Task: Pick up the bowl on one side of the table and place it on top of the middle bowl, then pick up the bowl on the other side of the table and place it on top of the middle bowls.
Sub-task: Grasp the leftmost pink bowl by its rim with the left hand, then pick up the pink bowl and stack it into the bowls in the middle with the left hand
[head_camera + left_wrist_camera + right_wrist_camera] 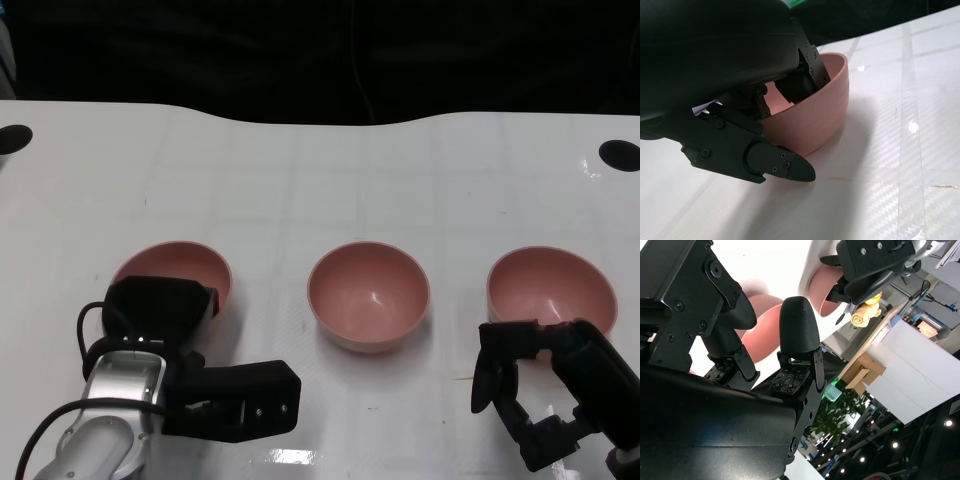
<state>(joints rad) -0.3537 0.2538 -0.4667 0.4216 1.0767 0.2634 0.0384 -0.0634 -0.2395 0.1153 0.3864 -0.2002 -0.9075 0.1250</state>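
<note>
Three pink bowls stand in a row on the white table [330,180]: the left bowl [190,262], the middle bowl [368,295] and the right bowl [552,288]. My left hand [175,345] lies over the left bowl's near rim. In the left wrist view its fingers [797,85] reach inside that bowl [815,120], while the thumb [775,165] stays outside, low by the wall. My right hand [545,395] hovers at the right bowl's near rim, fingers closed, holding nothing. The right wrist view shows its fingertips [799,322] before the middle bowl.
Two black round holes mark the table's far corners [619,155] [12,138]. Beyond the curved far edge everything is dark. White table surface lies between the bowls and along the front. The right wrist view shows boxes and plants off the table.
</note>
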